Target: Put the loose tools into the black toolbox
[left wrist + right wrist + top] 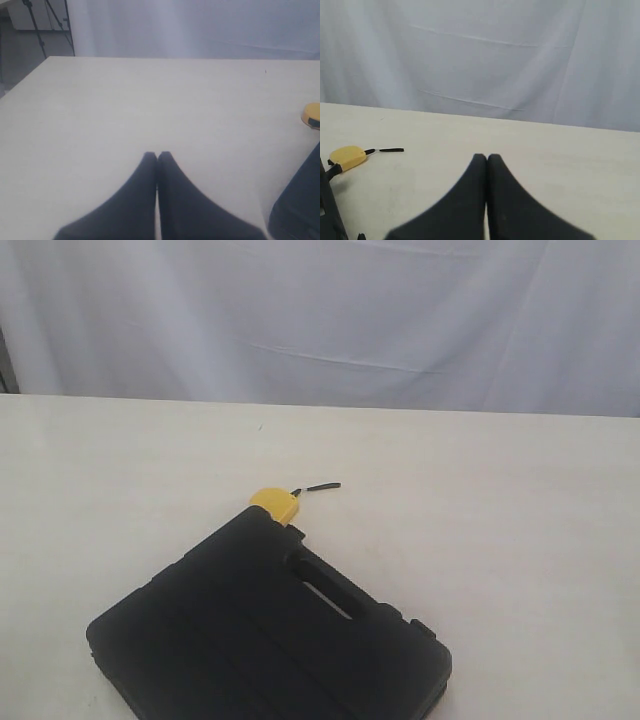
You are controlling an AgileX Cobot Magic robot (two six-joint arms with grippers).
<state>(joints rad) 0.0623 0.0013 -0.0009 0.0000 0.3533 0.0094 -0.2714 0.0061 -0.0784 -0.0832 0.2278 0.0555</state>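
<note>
the black toolbox (250, 630) lies shut on the table (500, 500), with the yellow tape measure (272, 502) just beside its far corner. it is the only loose tool in view. left gripper (157, 156) and right gripper (486, 157) both have fingers pressed together, empty. likely next move: lift the lid first, then fetch the tape.

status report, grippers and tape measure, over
Left gripper shut, empty; right gripper shut, empty. Yellow tape measure on table at a corner of black toolbox. Toolbox closed, lid in the way.
</note>
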